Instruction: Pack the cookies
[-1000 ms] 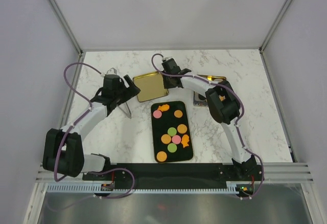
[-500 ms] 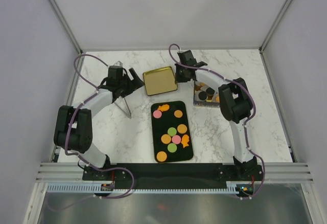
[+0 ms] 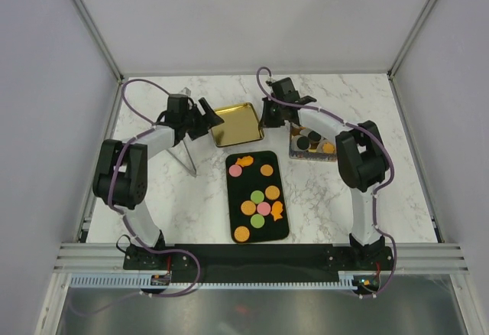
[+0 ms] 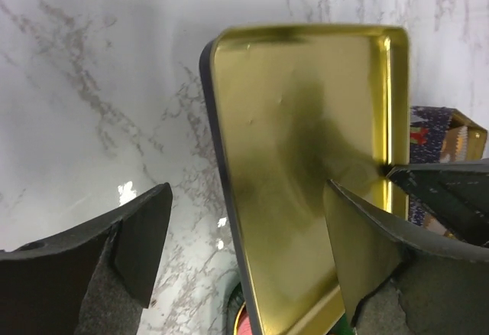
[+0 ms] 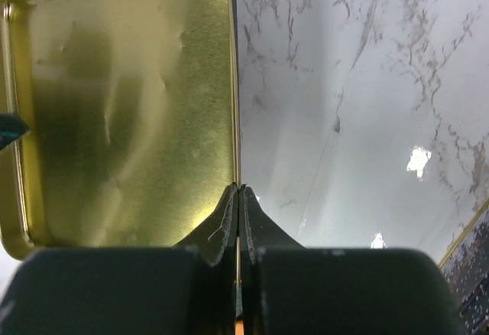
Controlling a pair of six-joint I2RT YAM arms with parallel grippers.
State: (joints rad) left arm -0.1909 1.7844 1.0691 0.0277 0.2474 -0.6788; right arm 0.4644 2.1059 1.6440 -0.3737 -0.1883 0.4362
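Several round and fish-shaped cookies (image 3: 258,197) in orange, pink and green lie on the black tray (image 3: 283,232) in the top external view. More cookies (image 3: 309,140) sit in the open square tin (image 3: 293,150). My right gripper (image 5: 239,190) is shut on the rim of the tin's gold lid (image 5: 122,113), which it holds tilted above the table. My left gripper (image 4: 248,243) is open and straddles the opposite edge of the gold lid (image 4: 306,167); one finger is over the lid's gold inside, the other over the marble.
A thin grey metal piece (image 3: 189,159) lies on the marble table (image 3: 176,205) left of the tray. White walls enclose the table's left, right and back. The tin's printed side (image 4: 432,132) shows behind the lid in the left wrist view.
The right arm carried the gold lid a little to the right. The left gripper followed to the lid's left edge and stayed open.
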